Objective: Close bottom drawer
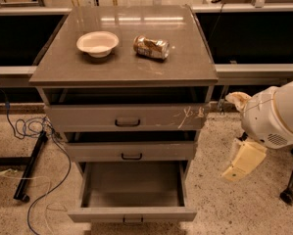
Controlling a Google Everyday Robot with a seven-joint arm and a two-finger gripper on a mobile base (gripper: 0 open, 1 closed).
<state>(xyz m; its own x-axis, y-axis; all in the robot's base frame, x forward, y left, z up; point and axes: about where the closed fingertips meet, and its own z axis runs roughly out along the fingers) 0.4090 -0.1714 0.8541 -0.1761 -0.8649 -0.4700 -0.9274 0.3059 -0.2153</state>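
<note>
The bottom drawer (132, 213) is the lowest of three grey drawers in the cabinet. It stands pulled far out, with a plain grey front and a small dark handle at its lower edge. Its deep grey box looks empty. My gripper (236, 169) is cream-coloured and hangs below the white rounded arm housing (276, 114), to the right of the cabinet. It is about level with the middle drawer (131, 151) and points down and left. It is apart from the bottom drawer and touches nothing.
The top drawer (126, 117), with white scratches, and the middle drawer stand slightly open. A white bowl (97, 43) and a crushed can (151, 47) lie on the cabinet top. Cables (33, 131) and a black stand leg (31, 168) lie on the floor at left. A castor (288, 196) is at right.
</note>
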